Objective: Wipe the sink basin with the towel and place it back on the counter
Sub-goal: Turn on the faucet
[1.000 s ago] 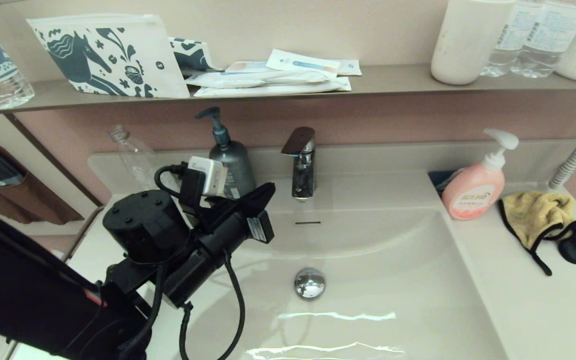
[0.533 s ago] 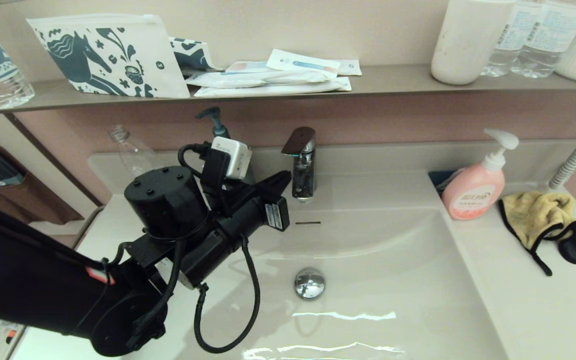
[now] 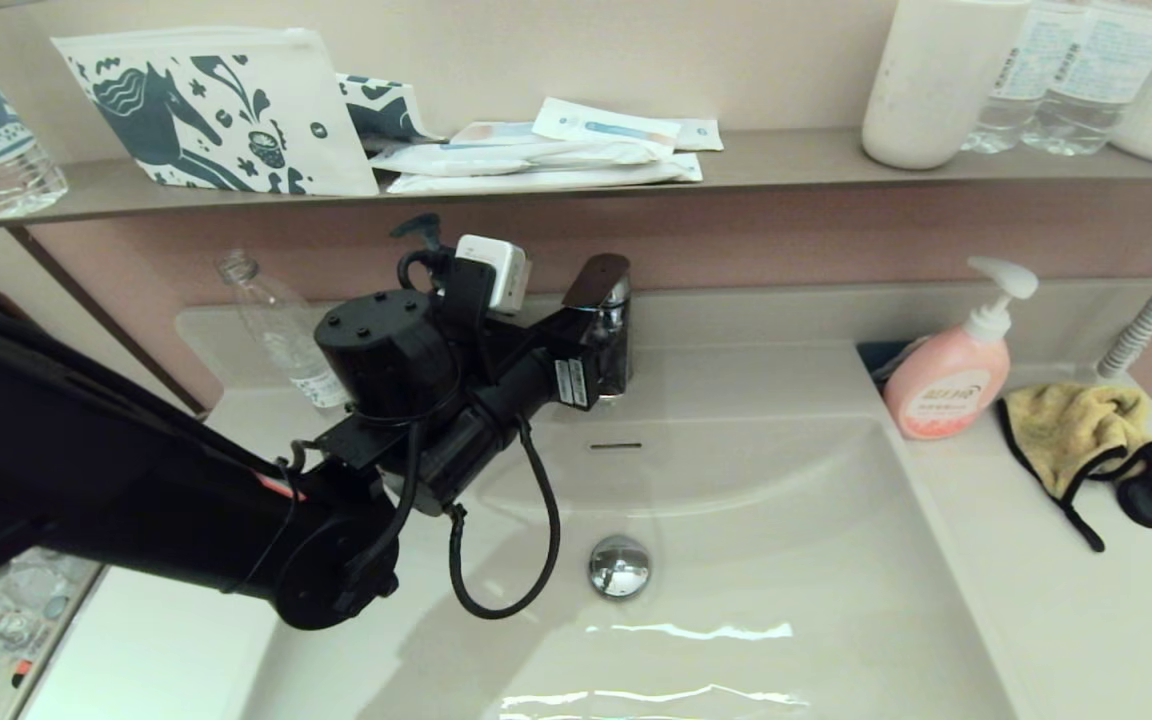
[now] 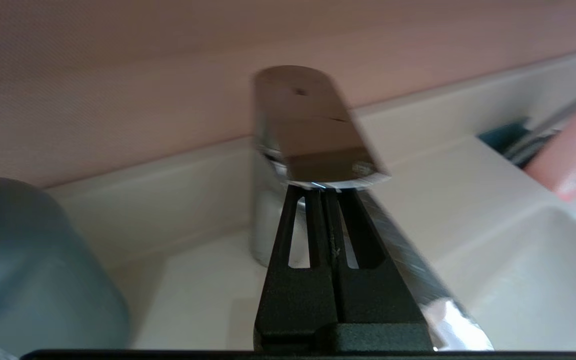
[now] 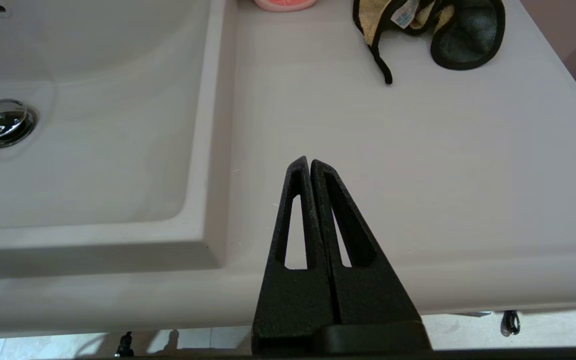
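Note:
The mustard-yellow towel (image 3: 1071, 425) with black trim lies bunched on the counter (image 3: 1036, 600) at the far right, to the right of the pink soap bottle; the right wrist view also shows the towel (image 5: 375, 20). The sink basin (image 3: 736, 520) is bare, with its chrome drain plug (image 3: 620, 566) in the middle. My left gripper (image 3: 588, 335) is shut and holds nothing. Its tips (image 4: 324, 189) sit right under the front end of the faucet lever (image 4: 308, 125). My right gripper (image 5: 310, 161) is shut and empty, low over the counter's (image 5: 418, 150) front edge, well short of the towel.
A pink pump soap bottle (image 3: 946, 385) stands at the basin's right rear corner. A grey pump bottle (image 4: 28, 260) and a clear bottle (image 3: 276, 320) stand left of the faucet (image 3: 608, 350). The wall shelf (image 3: 786, 160) above carries pouches, packets and bottles.
My left arm has swung up and toward the back, from over the basin's left side to the faucet. The towel and the right gripper have not moved.

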Available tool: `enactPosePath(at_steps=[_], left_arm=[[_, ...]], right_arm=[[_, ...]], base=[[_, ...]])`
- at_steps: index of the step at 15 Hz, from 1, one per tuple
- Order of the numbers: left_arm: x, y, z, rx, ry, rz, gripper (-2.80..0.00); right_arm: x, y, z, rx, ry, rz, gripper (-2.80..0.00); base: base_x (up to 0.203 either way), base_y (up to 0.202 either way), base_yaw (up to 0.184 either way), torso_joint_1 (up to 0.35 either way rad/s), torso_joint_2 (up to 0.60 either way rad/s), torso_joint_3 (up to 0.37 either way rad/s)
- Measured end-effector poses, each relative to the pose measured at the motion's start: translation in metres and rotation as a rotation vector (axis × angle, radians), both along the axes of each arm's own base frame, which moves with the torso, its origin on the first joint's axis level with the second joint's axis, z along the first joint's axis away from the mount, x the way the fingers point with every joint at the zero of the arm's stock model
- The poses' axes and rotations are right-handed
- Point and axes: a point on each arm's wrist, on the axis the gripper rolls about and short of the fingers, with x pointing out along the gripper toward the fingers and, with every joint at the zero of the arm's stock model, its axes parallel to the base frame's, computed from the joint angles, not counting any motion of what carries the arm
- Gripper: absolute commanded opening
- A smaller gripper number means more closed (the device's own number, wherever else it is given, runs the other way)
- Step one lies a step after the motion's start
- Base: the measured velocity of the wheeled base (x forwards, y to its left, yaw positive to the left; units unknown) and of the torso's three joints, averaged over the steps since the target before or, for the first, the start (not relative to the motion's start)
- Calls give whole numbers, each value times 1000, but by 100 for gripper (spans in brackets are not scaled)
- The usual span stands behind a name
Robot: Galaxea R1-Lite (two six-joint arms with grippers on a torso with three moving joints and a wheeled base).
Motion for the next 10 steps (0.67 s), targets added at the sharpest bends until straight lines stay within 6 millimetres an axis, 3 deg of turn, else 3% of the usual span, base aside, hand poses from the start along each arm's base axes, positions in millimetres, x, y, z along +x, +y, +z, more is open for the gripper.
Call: enactPosePath(at_steps=[4, 10], left_arm=[[11, 5, 8, -13, -26, 32, -280], [3, 9, 18, -16, -26, 31, -280]], right_arm=[[0, 0, 0, 0, 0, 0, -280], [0, 0, 0, 0, 0, 0, -280]], base=[[0, 0, 0, 0, 0, 0], [0, 0, 0, 0, 0, 0]])
